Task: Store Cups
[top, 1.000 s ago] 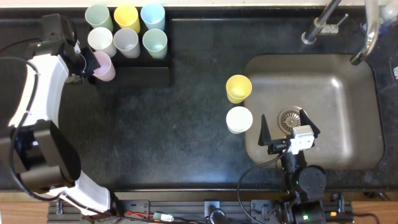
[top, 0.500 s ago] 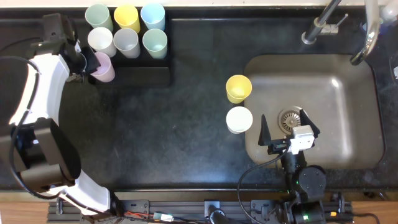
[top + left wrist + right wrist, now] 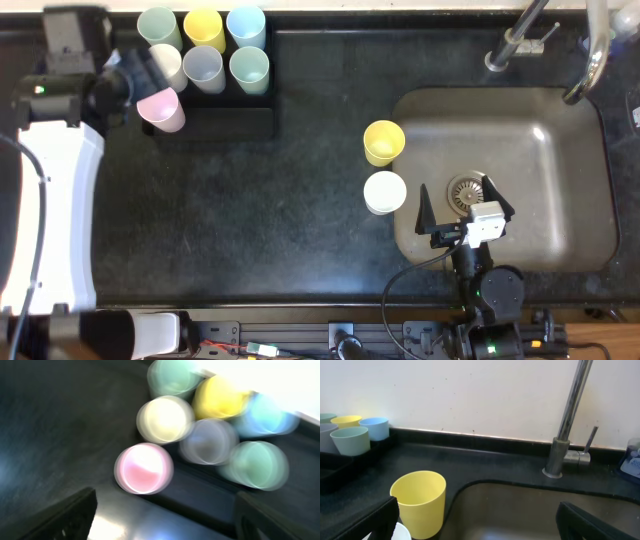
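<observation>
pink cup [image 3: 162,110] at tray [image 3: 240,122] corner, yellow cup [image 3: 384,142], white cup [image 3: 385,192] beside sink [image 3: 540,150]

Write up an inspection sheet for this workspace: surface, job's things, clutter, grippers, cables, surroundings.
Surface: black countertop, with a steel sink set in at the right.
Job's things: six pastel plastic cups stand in the black tray. A pink plastic cup is at the tray's left end. A yellow plastic cup and a white plastic cup stand on the countertop beside the sink.
Clutter: a soap bottle at the back right, beside the sink.
Grippers: left gripper above the pink cup, jaws open, empty. Right gripper over the sink, jaws open, empty.
Cables: black cable loops at the right arm's base.
Surroundings: chrome tap, white wall.
</observation>
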Controlling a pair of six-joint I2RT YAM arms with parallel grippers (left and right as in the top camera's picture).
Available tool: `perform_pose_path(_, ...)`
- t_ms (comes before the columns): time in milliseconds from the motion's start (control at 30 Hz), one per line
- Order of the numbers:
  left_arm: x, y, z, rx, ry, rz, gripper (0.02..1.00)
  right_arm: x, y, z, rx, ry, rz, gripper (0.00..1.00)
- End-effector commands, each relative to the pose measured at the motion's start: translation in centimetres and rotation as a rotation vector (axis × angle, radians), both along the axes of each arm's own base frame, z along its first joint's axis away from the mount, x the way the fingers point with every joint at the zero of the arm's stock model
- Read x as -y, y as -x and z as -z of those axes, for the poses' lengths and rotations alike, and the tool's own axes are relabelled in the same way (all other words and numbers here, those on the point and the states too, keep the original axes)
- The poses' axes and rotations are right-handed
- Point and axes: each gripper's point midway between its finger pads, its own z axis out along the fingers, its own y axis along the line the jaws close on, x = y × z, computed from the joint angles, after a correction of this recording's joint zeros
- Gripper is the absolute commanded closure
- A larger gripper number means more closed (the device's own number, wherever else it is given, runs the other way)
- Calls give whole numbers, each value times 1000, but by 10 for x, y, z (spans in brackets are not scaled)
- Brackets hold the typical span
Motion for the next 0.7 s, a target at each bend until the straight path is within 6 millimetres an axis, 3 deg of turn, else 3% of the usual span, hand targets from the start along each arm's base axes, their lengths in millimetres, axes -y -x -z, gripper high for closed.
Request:
perform_pose_path(33, 98, 10, -63, 89, -33, 85, 20, 3, -1, 4, 0, 3, 16, 3)
perform_pose_path(67, 116, 12, -63, 83, -22, 113, 18, 3, -1, 4, 0, 3, 16, 3)
perform_pose_path(100, 158, 20, -60, 52, 18, 174, 18, 3, -1, 4, 0, 3, 16, 5)
perform_pose_path(167, 199, 31, -46, -7, 61, 224, 18, 3, -1, 4, 0, 3, 16, 3)
perform_pose_path(300, 265, 56, 0, -169, 112, 315, 18, 3, -1, 4, 0, 3, 16, 5)
perform_pose_path(333, 287, 66, 21, -238, 115, 351, 18, 3, -1, 4, 0, 3, 16, 3)
perform_pose_path(467, 319, 75, 66, -356, 104, 410, 18, 3, -1, 4, 0, 3, 16, 5)
perform_pose_path(600, 334, 76, 106, -440, 71, 421, 18, 3, -1, 4, 0, 3, 16, 5)
perform_pose_path(700, 343, 72, 125, -461, 67, 430, 34, 3, -1, 4, 0, 3, 16, 3)
